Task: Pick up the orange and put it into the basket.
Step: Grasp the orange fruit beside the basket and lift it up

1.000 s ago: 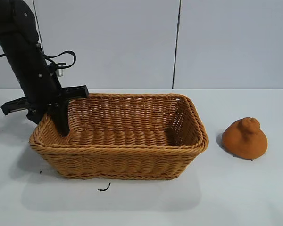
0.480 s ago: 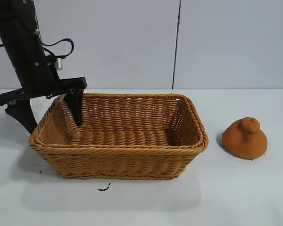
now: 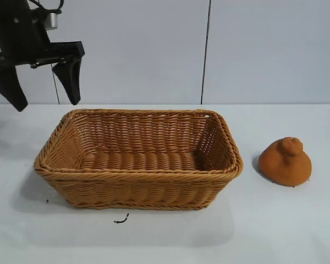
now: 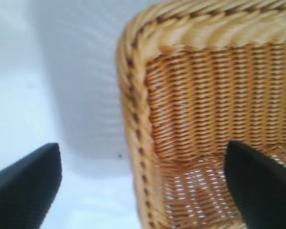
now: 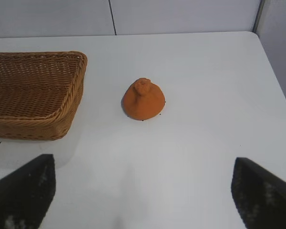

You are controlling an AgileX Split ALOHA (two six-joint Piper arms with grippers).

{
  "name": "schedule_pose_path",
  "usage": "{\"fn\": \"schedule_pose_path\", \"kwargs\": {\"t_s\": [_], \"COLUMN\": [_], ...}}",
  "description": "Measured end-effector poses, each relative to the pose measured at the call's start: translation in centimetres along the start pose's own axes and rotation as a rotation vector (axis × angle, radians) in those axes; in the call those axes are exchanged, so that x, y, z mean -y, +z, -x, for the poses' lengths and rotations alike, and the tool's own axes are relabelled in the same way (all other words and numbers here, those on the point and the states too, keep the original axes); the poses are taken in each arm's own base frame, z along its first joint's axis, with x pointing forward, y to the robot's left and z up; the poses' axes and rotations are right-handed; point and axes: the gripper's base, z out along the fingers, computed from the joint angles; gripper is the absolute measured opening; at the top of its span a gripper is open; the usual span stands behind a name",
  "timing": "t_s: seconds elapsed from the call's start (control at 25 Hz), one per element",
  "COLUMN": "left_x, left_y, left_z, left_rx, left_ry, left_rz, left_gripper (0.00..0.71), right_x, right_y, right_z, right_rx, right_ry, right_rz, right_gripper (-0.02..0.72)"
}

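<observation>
Orange (image 3: 285, 160) sits on bench (image 3: 275, 220) beside empty basket (image 3: 137, 170); left tool (image 3: 41, 85) hangs spread above its end, right tool (image 5: 143, 200) spread too.

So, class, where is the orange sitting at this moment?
In the exterior view the orange sits on the white table at the right, just beyond the basket's right end, apart from it and outside it.

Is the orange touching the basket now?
Apart. The exterior view shows bare table between the orange and the basket; the right wrist view shows the same gap.
</observation>
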Motion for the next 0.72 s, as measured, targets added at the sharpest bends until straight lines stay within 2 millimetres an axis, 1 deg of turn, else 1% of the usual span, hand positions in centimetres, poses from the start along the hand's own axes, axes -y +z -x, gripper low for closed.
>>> {"fn": "schedule_pose_path", "kwargs": {"t_s": [0.16,0.28,0.4,0.48,0.56,0.64,0.72], "left_x": [-4.1,-7.2,-9.4,-10.3,-10.6,-10.5,-10.3], "left_y": [-0.4,-0.8,-1.2,-1.3,-1.3,-1.6,-2.6], "left_z": [0.3,0.1,-0.2,-0.3,-0.5,-1.0,-2.0], "left_rx": [-0.001,-0.025,-0.047,-0.052,-0.055,-0.059,-0.052], "left_ry": [-0.034,-0.076,-0.12,-0.14,-0.147,-0.144,-0.14], "left_rz": [0.08,0.134,0.149,0.155,0.156,0.154,0.153], "left_gripper": [0.666,0.666,0.666,0.666,0.666,0.666,0.666], "right_x": [0.0,0.0,0.0,0.0,0.0,0.0,0.0], "right_y": [0.0,0.0,0.0,0.0,0.0,0.0,0.0], "right_z": [0.0,0.0,0.0,0.0,0.0,0.0,0.0], "right_rx": [0.0,0.0,0.0,0.0,0.0,0.0,0.0], "right_ry": [-0.003,0.0,0.0,0.0,0.0,0.0,0.0], "right_rz": [-0.005,0.0,0.0,0.0,0.0,0.0,0.0], "right_gripper": [0.694,0.694,0.694,0.694,0.694,0.694,0.694]}}
